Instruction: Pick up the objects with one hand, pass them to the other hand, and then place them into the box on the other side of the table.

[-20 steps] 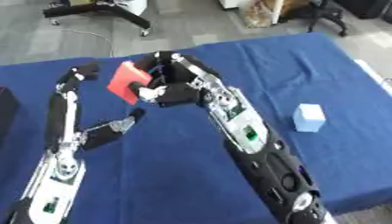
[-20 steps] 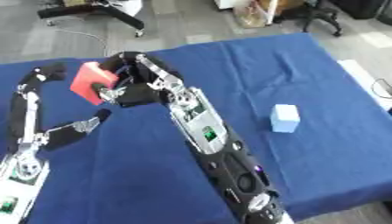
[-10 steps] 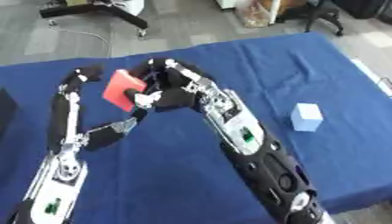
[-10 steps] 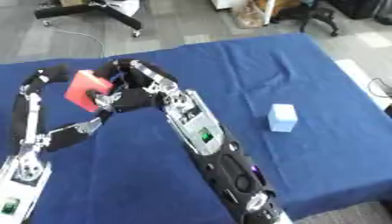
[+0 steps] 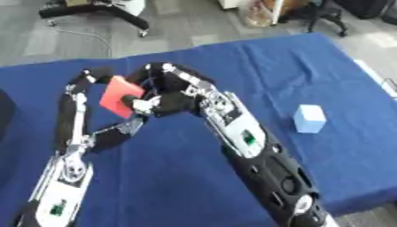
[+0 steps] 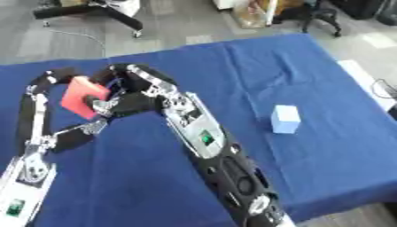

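A table covered in blue cloth (image 5: 232, 62) carries a pale blue block (image 5: 309, 119), lying well right of the right hand (image 5: 159, 103), seemingly alone there.

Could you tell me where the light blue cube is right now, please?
The light blue cube sits alone on the blue table, toward the robot's right, beyond the right forearm and apart from both hands.

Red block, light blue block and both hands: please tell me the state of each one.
Red block: lifted off the blue table, tilted, between the two hands.
Light blue block: upright on the table, untouched.
Right hand: fingers on the red block.
Left hand: under the red block; grip unclear.
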`<control>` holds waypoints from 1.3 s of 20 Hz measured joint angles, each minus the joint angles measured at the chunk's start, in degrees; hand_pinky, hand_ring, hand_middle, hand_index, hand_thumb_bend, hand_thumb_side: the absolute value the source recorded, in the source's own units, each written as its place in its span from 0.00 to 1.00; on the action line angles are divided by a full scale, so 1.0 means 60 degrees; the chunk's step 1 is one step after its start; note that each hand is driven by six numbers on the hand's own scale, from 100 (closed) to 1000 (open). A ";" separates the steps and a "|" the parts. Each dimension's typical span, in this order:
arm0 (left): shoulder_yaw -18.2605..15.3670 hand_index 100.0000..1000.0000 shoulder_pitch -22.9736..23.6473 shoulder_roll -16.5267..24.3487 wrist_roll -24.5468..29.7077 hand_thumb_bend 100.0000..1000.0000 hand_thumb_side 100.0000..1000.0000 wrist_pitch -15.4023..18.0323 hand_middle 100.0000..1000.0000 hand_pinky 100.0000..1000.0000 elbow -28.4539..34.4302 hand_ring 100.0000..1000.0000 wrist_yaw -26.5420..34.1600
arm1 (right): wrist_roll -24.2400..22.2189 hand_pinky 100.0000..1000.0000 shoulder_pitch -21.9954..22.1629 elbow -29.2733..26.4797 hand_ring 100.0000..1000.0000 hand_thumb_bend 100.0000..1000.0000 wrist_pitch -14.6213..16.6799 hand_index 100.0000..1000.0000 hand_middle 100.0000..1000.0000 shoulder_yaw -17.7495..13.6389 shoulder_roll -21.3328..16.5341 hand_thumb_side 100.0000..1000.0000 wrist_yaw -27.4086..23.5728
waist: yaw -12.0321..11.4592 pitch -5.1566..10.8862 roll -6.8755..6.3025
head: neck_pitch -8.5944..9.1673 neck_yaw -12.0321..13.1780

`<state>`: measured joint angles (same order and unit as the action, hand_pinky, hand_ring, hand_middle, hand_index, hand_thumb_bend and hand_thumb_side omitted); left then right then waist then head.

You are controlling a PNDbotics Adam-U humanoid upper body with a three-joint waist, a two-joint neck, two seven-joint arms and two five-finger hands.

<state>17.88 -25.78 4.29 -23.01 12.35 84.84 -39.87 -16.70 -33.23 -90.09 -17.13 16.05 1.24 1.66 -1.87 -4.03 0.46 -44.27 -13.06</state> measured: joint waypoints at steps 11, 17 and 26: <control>0.0168 0.74 -0.0001 -0.0131 -0.0128 0.00 0.11 -0.0038 0.56 0.75 -0.0054 0.56 0.0090 | -0.0078 0.55 -0.0077 0.0000 0.54 0.00 -0.0086 0.51 0.39 0.0044 0.0066 0.00 -0.0085 | 0.0035 0.0000 0.0001 | 0.0000 -0.0043; 0.0181 0.71 0.0000 -0.0141 -0.0285 0.00 0.11 -0.0060 0.53 0.73 -0.0054 0.54 0.0128 | -0.0105 0.56 -0.0081 0.0009 0.54 0.00 -0.0123 0.52 0.40 0.0028 0.0073 0.00 -0.0145 | 0.0035 0.0000 0.0001 | 0.0000 -0.0063; 0.0238 0.69 0.0014 -0.0142 -0.0861 0.00 0.18 -0.0115 0.52 0.71 -0.0059 0.52 0.0128 | -0.0217 0.56 -0.0103 0.0063 0.54 0.01 -0.0189 0.54 0.41 -0.0010 0.0116 0.02 -0.0165 | 0.0045 0.0000 0.0001 | 0.0000 -0.0129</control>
<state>19.31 -25.69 3.43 -28.18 11.66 84.49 -39.10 -18.00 -33.84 -89.71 -18.26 15.99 1.94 0.67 -1.60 -4.03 0.46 -44.27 -13.83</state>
